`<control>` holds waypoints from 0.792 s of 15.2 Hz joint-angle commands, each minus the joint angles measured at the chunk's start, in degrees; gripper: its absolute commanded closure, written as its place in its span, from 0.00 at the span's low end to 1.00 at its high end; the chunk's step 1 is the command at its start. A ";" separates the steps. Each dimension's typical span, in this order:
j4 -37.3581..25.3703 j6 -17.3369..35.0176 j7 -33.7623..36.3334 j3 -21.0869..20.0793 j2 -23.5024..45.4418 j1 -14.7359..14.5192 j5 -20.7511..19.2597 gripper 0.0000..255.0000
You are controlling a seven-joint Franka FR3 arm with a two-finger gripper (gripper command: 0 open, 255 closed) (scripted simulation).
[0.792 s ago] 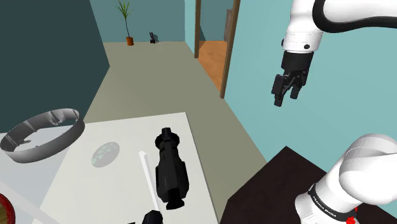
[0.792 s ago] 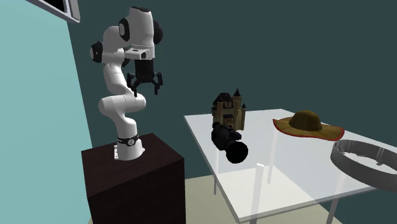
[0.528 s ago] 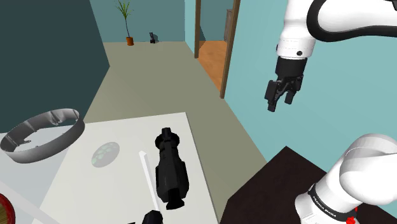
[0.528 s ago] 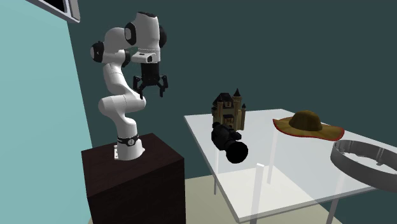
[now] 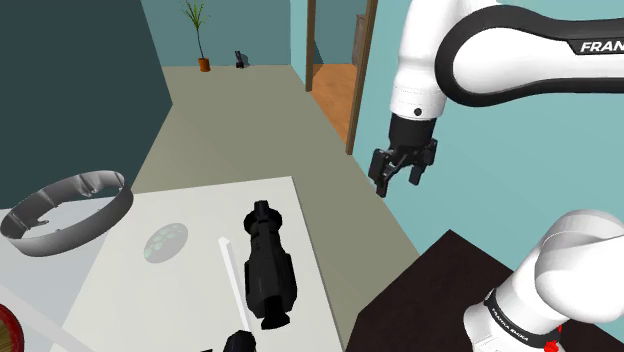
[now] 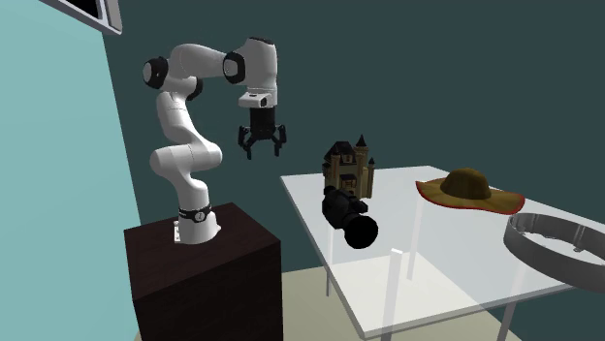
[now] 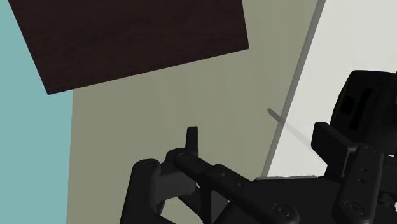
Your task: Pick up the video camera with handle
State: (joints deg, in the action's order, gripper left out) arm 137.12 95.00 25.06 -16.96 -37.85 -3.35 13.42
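The black video camera [image 5: 268, 265] lies lengthwise on the white table [image 5: 140, 300], lens end toward the near edge; in the second exterior view the camera [image 6: 349, 218] sits at the table's near-left corner. My gripper [image 5: 396, 176] hangs open in the air above the floor, off the table's edge and well above the camera, with nothing between its fingers. From the second exterior view, the gripper [image 6: 262, 147] is left of and higher than the table corner. In the wrist view the gripper [image 7: 257, 137] points down at floor, with the camera [image 7: 372, 95] off to one side.
A grey ring [image 5: 65, 210] and a round disc [image 5: 165, 240] lie farther along the table. A small castle model [image 6: 349, 167] stands just behind the camera, a brown hat [image 6: 470, 187] beyond. My dark stand [image 6: 204, 271] is beside the table.
The arm has swung toward the table: the gripper moved left and down in the shoulder view, right in the second exterior view. It stays open. The camera has not moved.
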 commanded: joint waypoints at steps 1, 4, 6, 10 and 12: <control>-0.21 3.24 3.35 -2.81 2.27 -0.13 1.11 0.00; -1.65 7.67 8.42 -7.04 6.54 0.00 1.91 0.00; -3.04 10.58 11.94 -9.90 9.79 0.33 1.87 0.00; -6.78 16.07 19.60 -15.63 17.32 1.45 0.01 0.00; -9.13 18.56 23.88 -18.48 21.61 2.20 -2.02 0.00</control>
State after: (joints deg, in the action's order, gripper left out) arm 129.35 112.35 46.73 -34.09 -18.49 -1.62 12.46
